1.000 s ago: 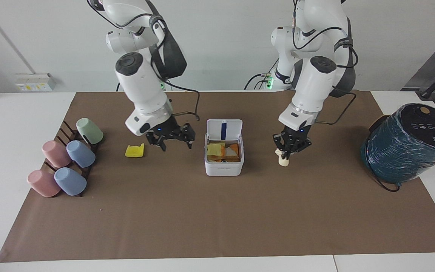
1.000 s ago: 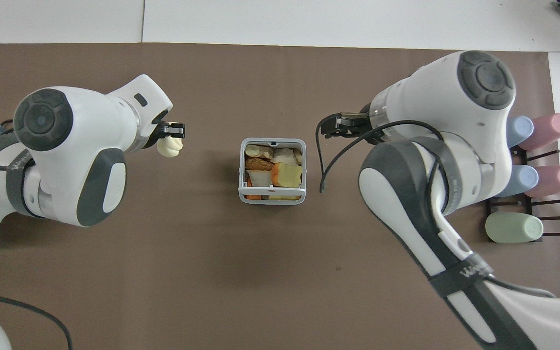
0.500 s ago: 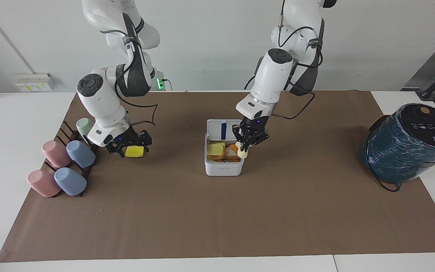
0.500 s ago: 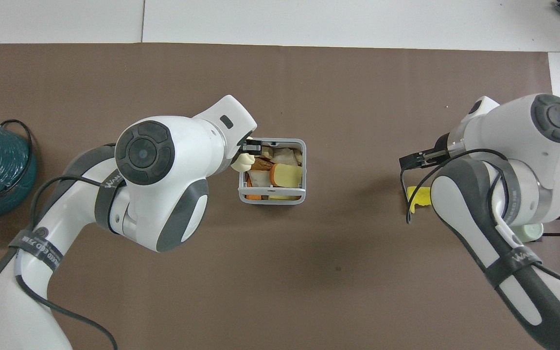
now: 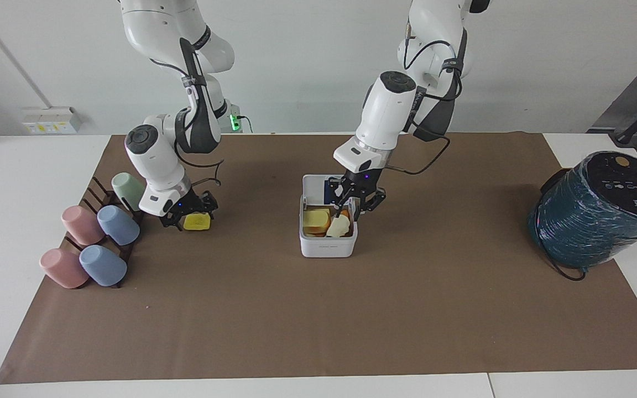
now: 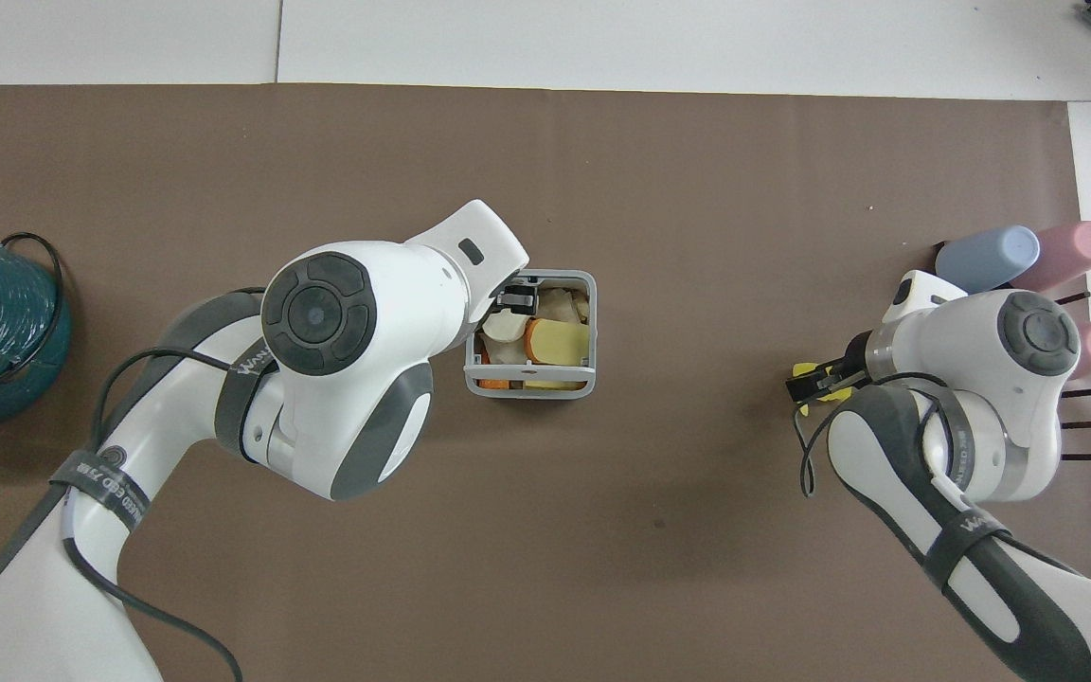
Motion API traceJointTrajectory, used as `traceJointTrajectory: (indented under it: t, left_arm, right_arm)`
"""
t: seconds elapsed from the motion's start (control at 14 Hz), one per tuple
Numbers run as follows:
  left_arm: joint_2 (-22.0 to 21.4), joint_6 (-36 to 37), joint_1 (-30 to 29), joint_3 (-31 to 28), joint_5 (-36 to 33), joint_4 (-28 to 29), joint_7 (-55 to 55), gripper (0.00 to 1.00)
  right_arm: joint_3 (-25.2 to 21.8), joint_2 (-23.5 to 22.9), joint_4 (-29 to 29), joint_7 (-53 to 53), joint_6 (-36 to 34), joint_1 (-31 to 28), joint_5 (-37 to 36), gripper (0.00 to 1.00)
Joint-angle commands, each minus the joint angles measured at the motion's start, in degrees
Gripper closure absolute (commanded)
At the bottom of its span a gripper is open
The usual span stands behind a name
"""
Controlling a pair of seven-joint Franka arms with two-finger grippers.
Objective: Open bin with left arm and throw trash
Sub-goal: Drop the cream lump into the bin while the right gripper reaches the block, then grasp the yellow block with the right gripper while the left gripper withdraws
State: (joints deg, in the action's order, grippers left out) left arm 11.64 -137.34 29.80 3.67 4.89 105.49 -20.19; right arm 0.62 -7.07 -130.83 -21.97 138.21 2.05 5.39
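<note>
Bin (image 5: pixel 328 243) mid-table, lid up, showing its blue strip; scraps piled inside. My left gripper (image 5: pixel 356 203) hangs over the bin's open top, jaws spread, and the cream-white lump (image 5: pixel 338 226) lies loose among the scraps just under them. My right gripper (image 5: pixel 188 213) is down at the yellow piece (image 5: pixel 197 222), toward the right arm's end of the table beside the cup rack (image 5: pixel 109 221); jaws set around it, whether pinching I cannot tell.
</note>
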Motion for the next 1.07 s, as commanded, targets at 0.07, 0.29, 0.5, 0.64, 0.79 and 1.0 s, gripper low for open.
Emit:
traceJointTrajectory:
  t: [0.07,0.29,0.5,0.64,0.79,1.0]
  left_arm:
    - [-0.57,3.38,0.18,-1.21,0.3,-0.19,0.85,0.0]
    - [-2.32,6.64,-2.81,-1.65,0.03,1.2,5.23,0.0]
    - [-4.95,8.57,-7.38,-1.65,0.03,3.31,11.38,0.0]
    - [-7.06,10.86,-10.54,-1.74,0.03,3.94,13.68,0.0]
    - [-9.7,13.14,-14.14,-1.74,0.03,3.41,17.18,0.0]
    - [-11.82,19.45,-19.5,-1.82,0.03,-1.31,21.59,0.0]
  right_arm:
    - [0.79,2.5,-3.72,-2.02,0.74,-1.61,-0.47,0.0]
    - [0.79,2.58,-3.9,-2.82,0.92,-2.4,-0.47,0.22]
    - [0.88,2.41,-3.73,-2.56,2.32,-1.52,-0.47,0.96]
    - [0.88,2.32,-3.64,-1.94,2.42,-1.61,-0.47,1.0]
    - [0.88,2.15,-3.2,-0.89,2.33,-1.61,-0.47,1.0]
    - [1.4,2.49,-0.49,3.23,-0.82,-1.09,-0.47,1.0]
